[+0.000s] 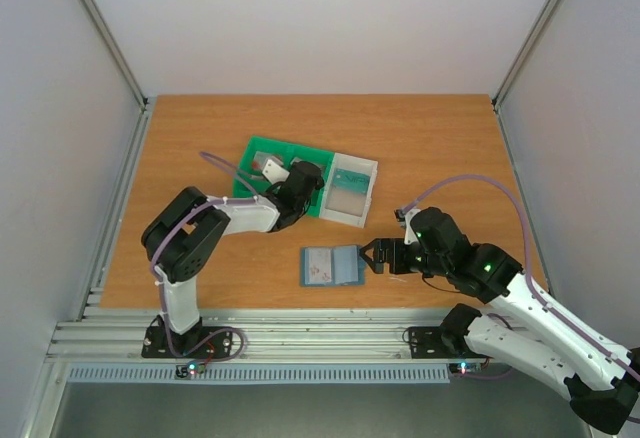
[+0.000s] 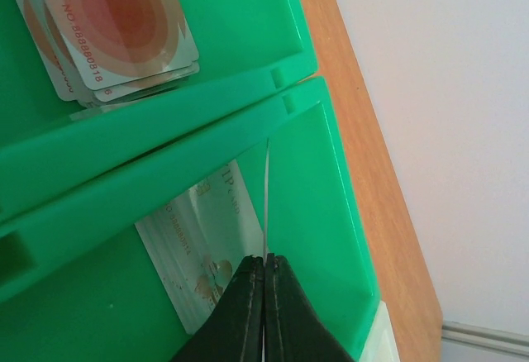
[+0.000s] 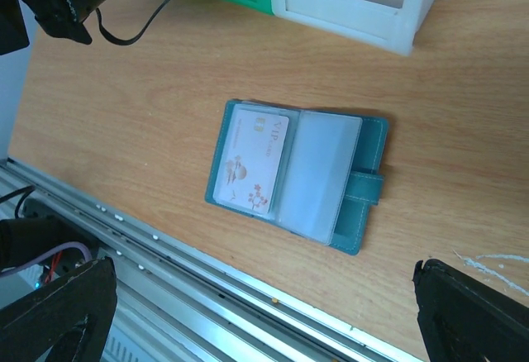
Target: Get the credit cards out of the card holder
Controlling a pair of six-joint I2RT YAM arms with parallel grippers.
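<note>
Wooden desk (image 1: pixel 200 138) beneath; left end effector (image 2: pixel 264 261) pinching card (image 2: pixel 267 197) over green tray (image 2: pixel 318 205) — release next; right end effector (image 1: pixel 373 257) spread, card holder (image 3: pixel 370 143) ahead — white card (image 3: pixel 252 159) inside.

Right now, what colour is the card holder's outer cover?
Teal-blue; the card holder lies open, best seen in the right wrist view.
</note>
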